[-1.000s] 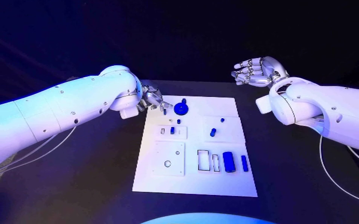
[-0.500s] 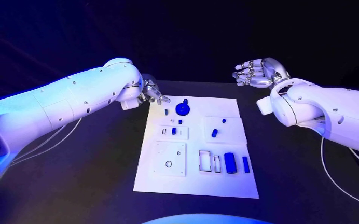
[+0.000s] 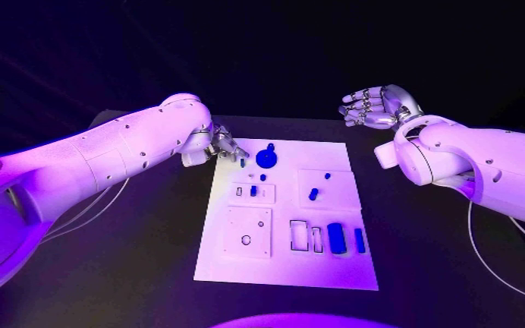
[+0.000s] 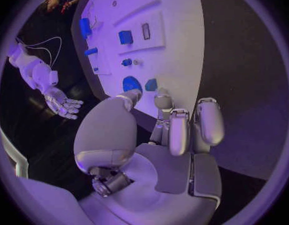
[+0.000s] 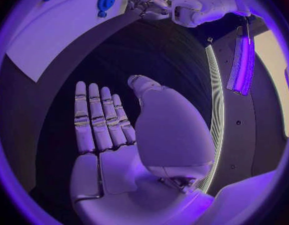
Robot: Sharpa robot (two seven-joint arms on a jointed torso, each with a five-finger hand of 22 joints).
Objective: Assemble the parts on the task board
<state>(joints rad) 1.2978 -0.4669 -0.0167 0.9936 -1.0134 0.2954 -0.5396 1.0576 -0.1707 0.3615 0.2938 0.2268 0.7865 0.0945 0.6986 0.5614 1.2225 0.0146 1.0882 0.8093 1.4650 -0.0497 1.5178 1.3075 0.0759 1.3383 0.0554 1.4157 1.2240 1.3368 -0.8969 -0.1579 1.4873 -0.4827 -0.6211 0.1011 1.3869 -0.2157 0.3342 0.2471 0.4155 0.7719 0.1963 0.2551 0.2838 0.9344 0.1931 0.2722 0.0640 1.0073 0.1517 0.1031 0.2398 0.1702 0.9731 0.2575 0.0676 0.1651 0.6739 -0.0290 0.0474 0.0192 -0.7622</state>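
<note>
The white task board [image 3: 328, 267] lies in the middle of the table. A blue gear [image 3: 267, 158] sits near its far edge, with a small blue peg [image 3: 242, 162] just to its left. My left hand [image 3: 227, 146] hovers at the board's far left corner, thumb and fingertips right at the peg [image 4: 151, 84] beside the gear [image 4: 132, 83]. I cannot tell whether they touch it. My right hand [image 3: 375, 106] is raised beyond the board's far right corner. Its palm [image 5: 113, 130] holds nothing and its fingers are straight.
Other blue parts lie on the board: two small ones [image 3: 313, 193] at mid right, two [image 3: 253, 190] at mid left, and two bars [image 3: 336, 237] near the front right. A white square insert [image 3: 246, 231] sits at front left. Dark table surrounds the board.
My left forearm has swung slightly while its fingertips have come down to the peg. The peg, the gear and the right hand have not moved.
</note>
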